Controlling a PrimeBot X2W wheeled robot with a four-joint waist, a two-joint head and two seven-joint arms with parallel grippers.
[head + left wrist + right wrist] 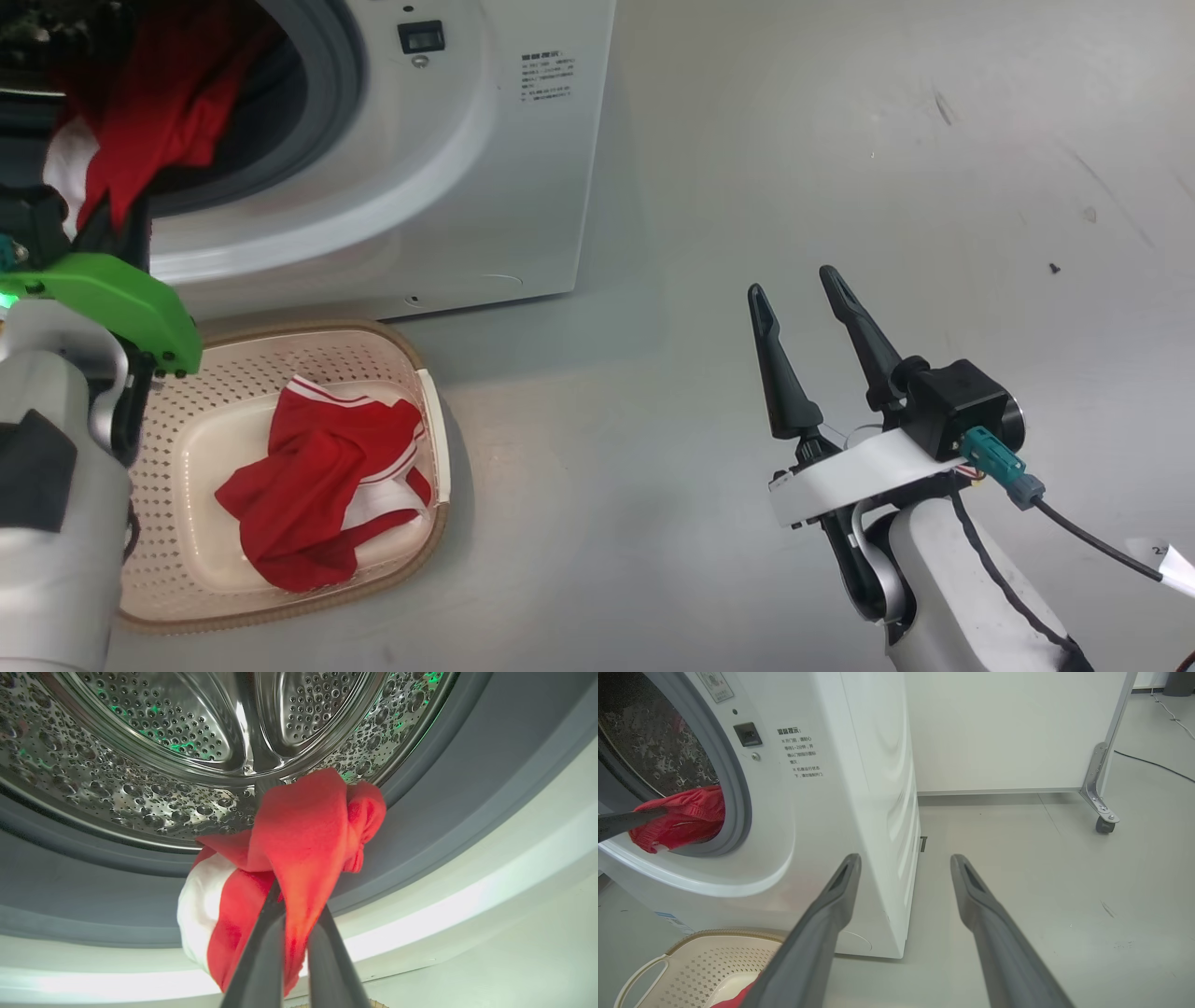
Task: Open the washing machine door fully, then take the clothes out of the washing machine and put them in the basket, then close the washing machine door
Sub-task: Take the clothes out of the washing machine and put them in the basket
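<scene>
The washing machine (485, 168) stands open at the upper left, and its door is out of view. A red garment with a white patch (303, 830) hangs over the grey rubber ring of the drum mouth. My left gripper (299, 905) is shut on this cloth at the lip of the steel drum (154, 742). The same garment (686, 816) also shows from the side with a dark left finger (626, 822) against it. Another red garment with white stripes (322, 481) lies in the cream basket (425, 355) on the floor in front of the machine. My right gripper (803, 289) is open and holds nothing, out to the right over bare floor.
Grey floor stretches to the right of the machine. A white partition panel (999, 732) on a castor foot (1104, 823) stands behind and to the right. A dark cable (1153, 765) runs along the floor far right. The basket's loop handle (642, 975) is at one end.
</scene>
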